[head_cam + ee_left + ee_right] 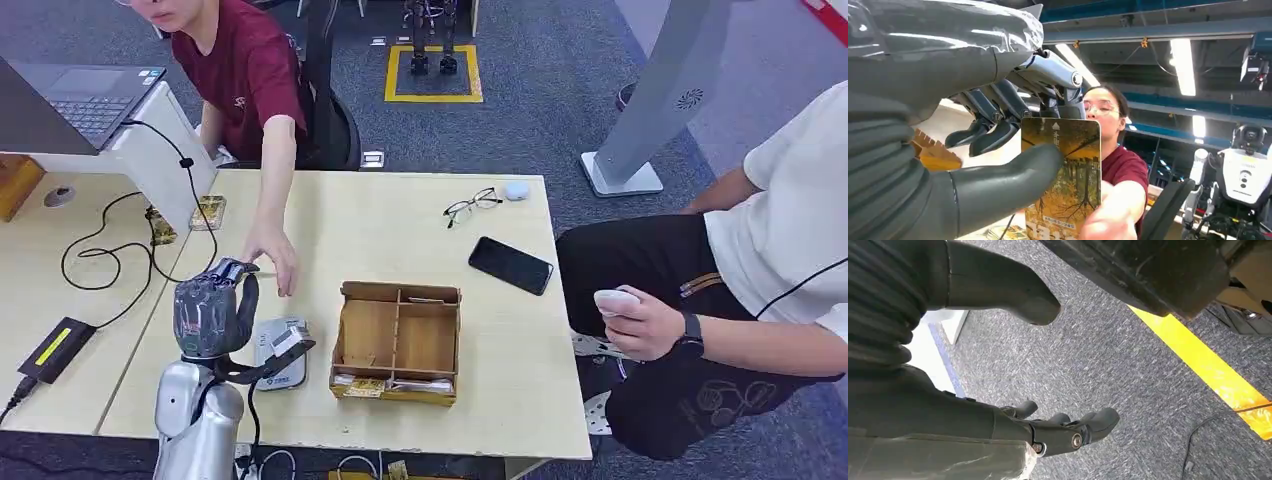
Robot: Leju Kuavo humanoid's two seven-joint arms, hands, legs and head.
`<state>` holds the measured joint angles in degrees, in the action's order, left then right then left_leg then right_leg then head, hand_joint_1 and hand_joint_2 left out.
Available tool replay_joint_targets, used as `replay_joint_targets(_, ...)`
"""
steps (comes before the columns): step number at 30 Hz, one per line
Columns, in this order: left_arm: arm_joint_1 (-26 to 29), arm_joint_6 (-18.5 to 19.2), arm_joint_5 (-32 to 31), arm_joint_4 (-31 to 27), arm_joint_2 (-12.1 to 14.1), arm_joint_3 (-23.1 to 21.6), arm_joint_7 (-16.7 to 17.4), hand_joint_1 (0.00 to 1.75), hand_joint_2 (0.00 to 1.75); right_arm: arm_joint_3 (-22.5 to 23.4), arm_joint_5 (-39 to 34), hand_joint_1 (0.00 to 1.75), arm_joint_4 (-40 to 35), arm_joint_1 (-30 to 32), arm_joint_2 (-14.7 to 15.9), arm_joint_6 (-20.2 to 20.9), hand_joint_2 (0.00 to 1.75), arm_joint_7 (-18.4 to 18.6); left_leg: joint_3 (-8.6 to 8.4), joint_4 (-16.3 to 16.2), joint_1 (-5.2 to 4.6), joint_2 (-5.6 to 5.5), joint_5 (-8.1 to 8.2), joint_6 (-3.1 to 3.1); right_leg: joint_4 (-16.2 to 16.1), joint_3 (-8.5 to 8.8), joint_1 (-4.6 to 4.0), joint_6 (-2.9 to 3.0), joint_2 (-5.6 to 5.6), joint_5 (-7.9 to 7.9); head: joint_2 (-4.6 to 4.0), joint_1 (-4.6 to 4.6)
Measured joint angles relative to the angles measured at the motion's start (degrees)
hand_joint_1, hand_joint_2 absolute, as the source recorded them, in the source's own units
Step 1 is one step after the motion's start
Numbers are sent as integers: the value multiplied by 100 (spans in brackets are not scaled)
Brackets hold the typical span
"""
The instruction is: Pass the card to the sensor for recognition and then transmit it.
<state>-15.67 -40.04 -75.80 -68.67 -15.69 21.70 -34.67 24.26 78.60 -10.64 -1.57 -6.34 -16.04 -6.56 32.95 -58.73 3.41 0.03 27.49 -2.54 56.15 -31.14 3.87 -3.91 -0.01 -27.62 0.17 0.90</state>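
Observation:
In the left wrist view my left hand (998, 150) pinches a card (1068, 165) printed with yellow autumn trees between thumb and fingers. A person's hand (1105, 220) reaches up to the card's lower edge. From the head view, my left hand (212, 312) is raised over the table's front left, just left of the white-grey sensor (270, 338). The person's hand (275, 255) is stretched toward it from behind. My right hand (963, 415) hangs over grey carpet, fingers apart, holding nothing.
A wooden divided box (398, 342) stands right of the sensor. A black phone (511, 265) and glasses (472, 205) lie at the table's right. A seated person with a white device (615, 300) is at the right. Cables and a black adapter (57, 348) lie on the left.

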Motion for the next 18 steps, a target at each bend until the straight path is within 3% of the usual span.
replay_joint_targets(4,-3,2,203,44,-2,0,-35,0,175,0,0,0,0,-1,0,-7,175,2,4,0,0,0,0,0,0,-4,0,0,0,0,0,0)
replay_joint_targets(5,-27,2,532,172,0,0,-46,0,175,0,-4,0,0,0,0,-11,175,0,5,0,0,0,0,0,0,-7,0,0,0,0,0,0)
replay_joint_targets(6,-105,7,1341,538,33,-44,44,0,175,0,-31,0,0,0,0,-53,175,0,5,0,0,0,0,0,0,-7,0,0,0,0,0,-2)
replay_joint_targets(7,-95,7,1994,739,120,-339,418,0,175,0,-85,0,0,2,0,-68,175,24,7,0,0,1,0,0,0,-7,0,0,2,0,0,0)
replay_joint_targets(10,-24,307,2670,752,228,-746,862,0,175,2,-120,0,0,2,-2,-92,175,59,8,-1,0,1,0,0,0,-6,0,0,2,0,0,0)
replay_joint_targets(13,371,894,3780,301,517,-1472,831,0,175,26,-219,0,0,20,0,-129,175,48,10,-1,0,6,3,-2,1,-12,0,0,8,0,0,0)
replay_joint_targets(18,1270,1246,4307,-986,1110,-2502,497,0,175,107,-323,0,0,70,0,-162,175,-18,16,0,0,7,13,-5,0,-18,0,0,8,-8,0,2)
